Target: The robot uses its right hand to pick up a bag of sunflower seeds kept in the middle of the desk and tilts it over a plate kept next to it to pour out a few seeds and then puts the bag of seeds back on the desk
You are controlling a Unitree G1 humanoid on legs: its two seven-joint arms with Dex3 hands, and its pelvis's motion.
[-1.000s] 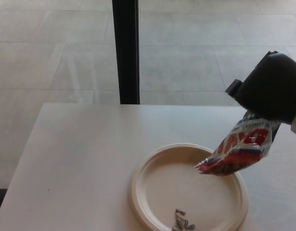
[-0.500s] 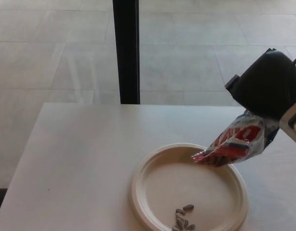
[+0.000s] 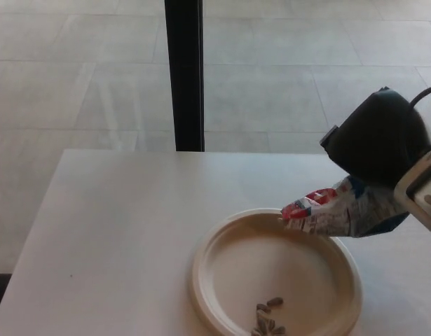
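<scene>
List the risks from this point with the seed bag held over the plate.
1. The right hand holds the bag tilted, its open end just over the far rim of the plate. Further seeds could drop onto the rim or the desk instead of into the plate.
2. The seeds lie at the plate's near edge; a bump to the plate while setting the bag down might scatter them.

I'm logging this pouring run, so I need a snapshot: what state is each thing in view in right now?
Right robot hand: shut on the seed bag, raised above the desk.
Seed bag: held tilted, mouth over the plate's far rim.
Plate: flat on the desk, holding a few seeds.
Seeds: small cluster at the plate's near edge.
Desk: holding the plate.
Left robot hand: not in view.
</scene>
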